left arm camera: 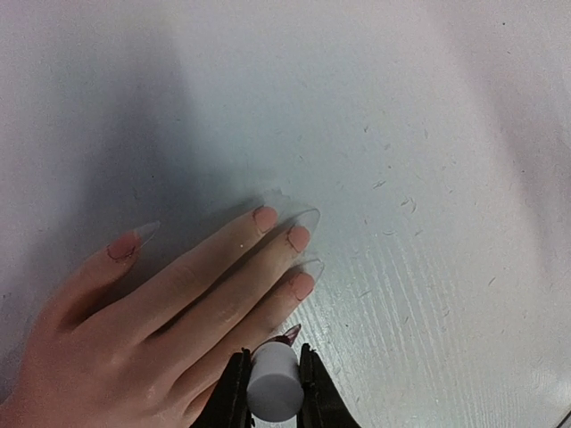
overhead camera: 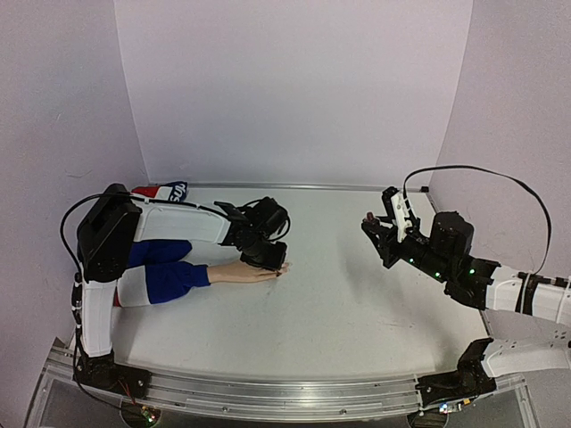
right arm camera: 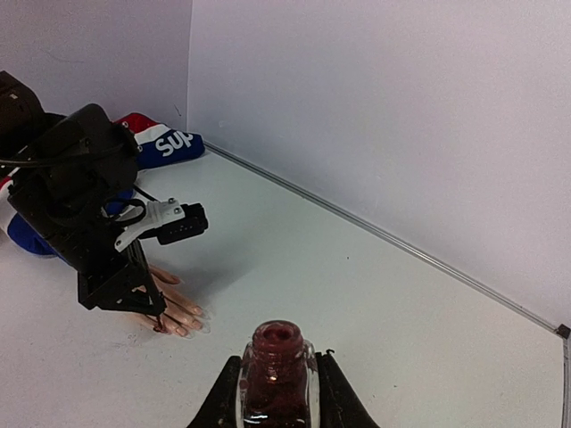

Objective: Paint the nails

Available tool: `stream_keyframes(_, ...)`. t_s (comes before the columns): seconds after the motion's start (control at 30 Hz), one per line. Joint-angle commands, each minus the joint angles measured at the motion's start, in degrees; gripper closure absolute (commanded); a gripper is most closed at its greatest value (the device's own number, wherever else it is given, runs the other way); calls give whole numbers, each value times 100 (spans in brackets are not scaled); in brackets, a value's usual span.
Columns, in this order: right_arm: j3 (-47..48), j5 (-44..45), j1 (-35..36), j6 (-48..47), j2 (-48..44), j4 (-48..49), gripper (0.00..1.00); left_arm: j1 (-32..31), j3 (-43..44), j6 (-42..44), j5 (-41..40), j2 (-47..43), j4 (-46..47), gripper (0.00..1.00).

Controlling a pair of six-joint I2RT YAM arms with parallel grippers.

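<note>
Open polish bottle, dark red inside, sits clamped in the right hand at the bottom centre of the right wrist view. At the bottom edge of the left wrist view, the left hand pinches a white cap just over the mannequin hand, which lies flat on the worktop. Its nails sit near frame centre (a dark red tip shows just above the cap).

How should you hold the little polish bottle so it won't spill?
Grip the bottle by its glass sides, below the neck, coming from the side, as the right gripper does. It stands upright with its mouth open, so keep it level.
</note>
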Motion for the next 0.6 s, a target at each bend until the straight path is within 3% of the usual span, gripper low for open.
stream_keyframes(0.0,92,-40,-17,1,-61,412,100,42,7,-73,-147,-366,16,100)
stream_keyframes(0.57,86,-26,-14,-5,-69,408,100,31,49,-140,78,-228,15,100)
